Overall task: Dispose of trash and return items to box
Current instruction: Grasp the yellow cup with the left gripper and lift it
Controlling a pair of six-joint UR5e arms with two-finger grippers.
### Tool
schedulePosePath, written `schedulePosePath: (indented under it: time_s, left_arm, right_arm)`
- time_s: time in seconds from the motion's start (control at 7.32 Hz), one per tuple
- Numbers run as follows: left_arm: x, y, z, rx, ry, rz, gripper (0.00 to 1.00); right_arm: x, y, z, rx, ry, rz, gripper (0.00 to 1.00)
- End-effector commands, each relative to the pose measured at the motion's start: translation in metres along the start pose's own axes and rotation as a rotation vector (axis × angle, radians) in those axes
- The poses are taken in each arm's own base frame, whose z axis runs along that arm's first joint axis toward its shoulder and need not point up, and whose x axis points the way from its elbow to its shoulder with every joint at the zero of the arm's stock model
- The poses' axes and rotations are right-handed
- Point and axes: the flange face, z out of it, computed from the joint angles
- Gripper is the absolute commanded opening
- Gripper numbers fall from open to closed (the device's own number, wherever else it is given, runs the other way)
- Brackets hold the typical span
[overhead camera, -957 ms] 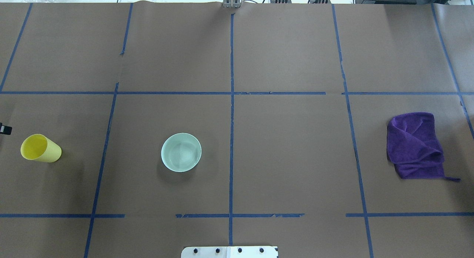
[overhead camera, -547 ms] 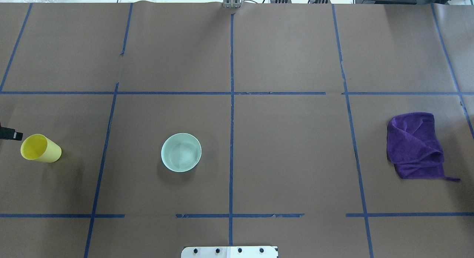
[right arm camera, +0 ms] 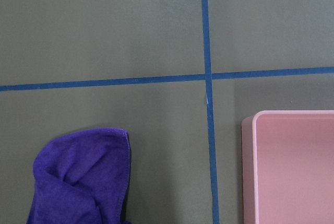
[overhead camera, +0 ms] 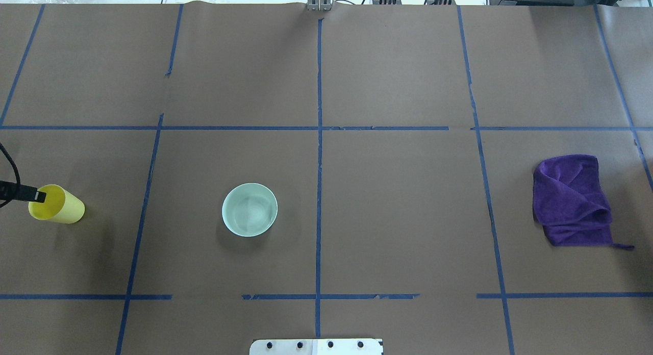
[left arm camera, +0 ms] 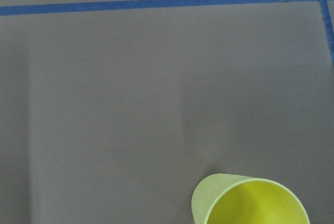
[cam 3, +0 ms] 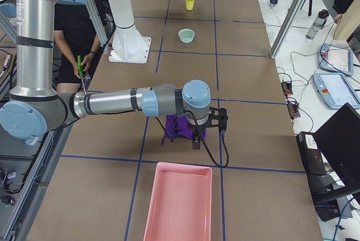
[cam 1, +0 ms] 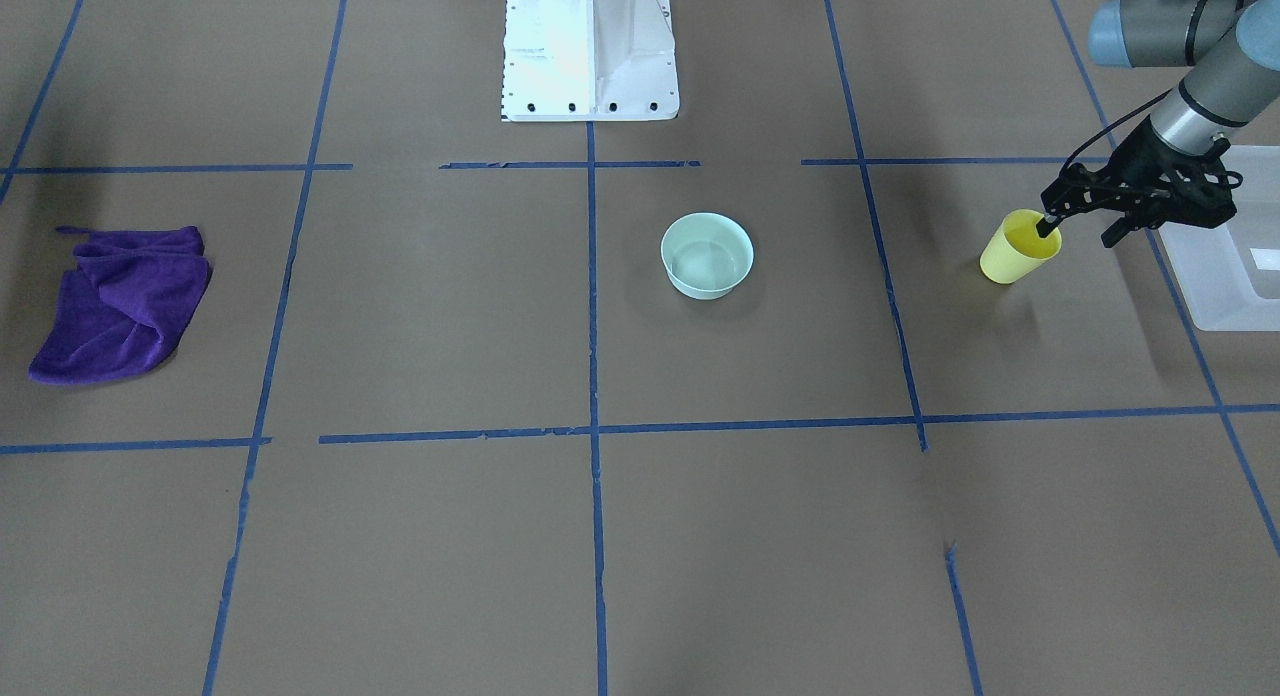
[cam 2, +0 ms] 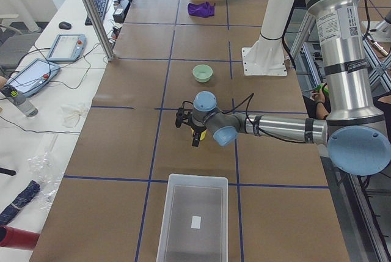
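Note:
The yellow cup (cam 1: 1018, 251) stands upright on the table's left side, also in the overhead view (overhead camera: 61, 207) and the left wrist view (left arm camera: 250, 203). My left gripper (cam 1: 1078, 231) is open. One fingertip (overhead camera: 38, 196) is over the cup's rim and the other is outside it, toward the box. The mint-green bowl (cam 1: 707, 256) stands upright near the middle (overhead camera: 249, 209). The translucent box (cam 1: 1205, 281) sits beyond the cup at the table's left end (cam 2: 168, 213). My right gripper (cam 3: 209, 137) hovers over the purple cloth; it is open.
The purple cloth (overhead camera: 571, 202) lies crumpled on the right side (cam 1: 120, 306). A pink tray (cam 3: 177, 201) sits at the table's right end, next to the cloth (right arm camera: 292, 166). The robot's white base (cam 1: 588, 46) stands at the near middle edge.
My left gripper's fingertip has moved in from the overhead view's left edge to the cup's rim. The cup, bowl and cloth have not moved.

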Motion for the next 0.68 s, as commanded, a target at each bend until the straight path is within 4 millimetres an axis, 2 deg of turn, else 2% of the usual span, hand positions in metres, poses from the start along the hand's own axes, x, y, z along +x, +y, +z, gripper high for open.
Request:
schedulePosePath:
  time_s: [0.0, 0.14, 0.27, 0.41, 0.55]
  left_arm:
    - [0.001, 0.001, 0.016, -0.004, -0.007, 0.018, 0.94]
    - [0.003, 0.002, 0.019, -0.006, -0.012, 0.027, 0.82]
    - [0.008, 0.005, 0.025, -0.009, -0.018, 0.038, 0.59]
    - [0.012, 0.004, 0.022, -0.004, -0.013, 0.040, 0.22]
    - [0.013, 0.005, 0.023, -0.007, -0.013, 0.042, 0.00]
  right_arm:
    - [-0.001, 0.000, 0.000, 0.001, -0.001, -0.001, 1.00]
    - [-0.001, 0.000, 0.000, 0.001, -0.002, -0.001, 1.00]
    - [-0.001, 0.000, 0.000, 0.001, -0.001, -0.001, 1.00]
    - [-0.001, 0.000, 0.000, 0.001, -0.001, -0.001, 1.00]
    - [-0.001, 0.000, 0.000, 0.000, -0.004, 0.002, 1.00]
